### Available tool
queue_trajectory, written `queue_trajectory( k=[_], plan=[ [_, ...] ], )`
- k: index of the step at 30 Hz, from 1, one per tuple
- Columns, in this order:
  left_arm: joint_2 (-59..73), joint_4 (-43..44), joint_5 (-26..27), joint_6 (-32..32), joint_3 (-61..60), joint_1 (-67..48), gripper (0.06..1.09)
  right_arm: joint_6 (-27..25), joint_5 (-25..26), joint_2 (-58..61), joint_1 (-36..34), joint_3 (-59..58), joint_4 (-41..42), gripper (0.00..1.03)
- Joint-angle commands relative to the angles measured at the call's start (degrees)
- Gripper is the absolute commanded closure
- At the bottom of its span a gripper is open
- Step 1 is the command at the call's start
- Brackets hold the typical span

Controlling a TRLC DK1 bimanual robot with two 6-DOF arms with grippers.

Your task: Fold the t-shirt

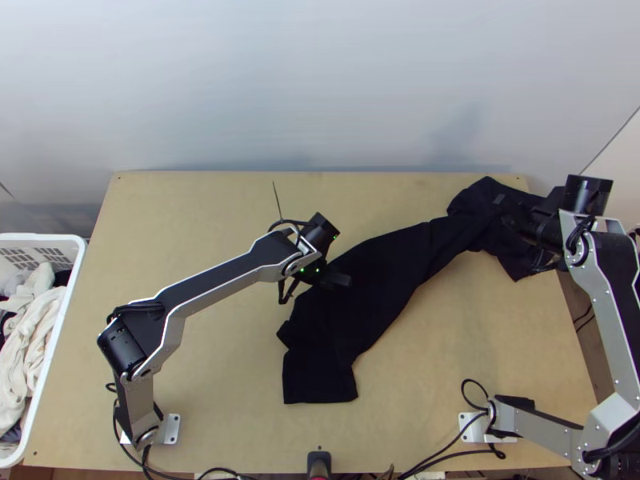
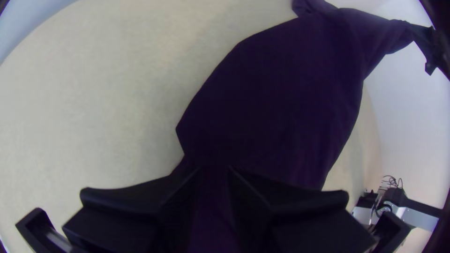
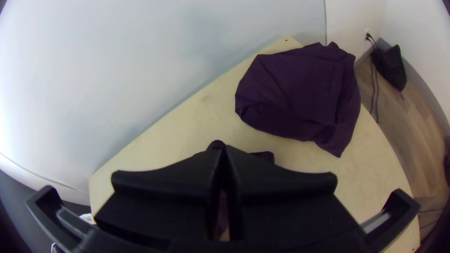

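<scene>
On table [image 1: 224,392], one t-shirt [image 1: 384,280]; beside table, one basket [image 1: 40,238].

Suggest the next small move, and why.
Probably close the left gripper on the shirt: its fingers stand apart over the cloth, the right gripper already pinches another part, and the shirt lies in a long, narrow, uneven strip.

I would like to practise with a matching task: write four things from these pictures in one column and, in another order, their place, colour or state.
1. basket
2. t-shirt
3. left hand
4. right hand

A. over the cloth, fingers apart
B. white, beside the left edge of the table
C. at the right edge, pinching cloth
D. black, stretched out diagonally

Right pairs: 1-B, 2-D, 3-A, 4-C
</scene>
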Motion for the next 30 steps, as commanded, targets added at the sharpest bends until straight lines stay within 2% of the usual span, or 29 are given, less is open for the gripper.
queue_trajectory(
  k=[1,3,6,14,15,18,21,24,30],
  plan=[
    [1.0,0.2,-1.1,-0.6,0.8,-0.1,0.83,0.1,0.0,0.3,1.0,1.1,-0.1,1.0],
    [1.0,0.2,-1.1,-0.8,0.5,-0.1,0.83,0.1,0.0,0.4,1.2,1.3,-0.2,1.0],
    [1.1,0.2,-1.1,-0.8,0.4,-0.1,0.9,0.1,0.0,0.4,1.2,1.3,-0.4,1.0],
    [2.1,0.3,-2.1,-1.1,0.9,-0.3,0.9,-0.1,-0.6,0.5,1.3,0.7,-0.4,1.0],
    [2.3,0.3,-2.6,-1.0,1.3,-0.3,0.89,-0.1,-0.6,0.5,1.3,0.7,-0.4,1.0],
    [2.4,0.3,-2.7,-0.7,2.2,0.3,0.69,-0.1,-0.7,0.6,1.5,0.8,-0.5,1.0],
    [2.6,0.4,-3.4,-0.3,2.8,0.6,0.66,-0.1,-0.8,0.8,2.1,1.2,-0.6,1.0],
    [3.4,0.8,-5.3,1.6,2.8,0.6,0.54,-0.1,-0.8,1.0,2.5,1.5,-0.8,1.0],
    [5.1,0.8,-5.8,1.7,3.1,0.2,0.53,0.0,-0.8,1.3,3.7,2.2,-1.3,1.0]
  ],
)
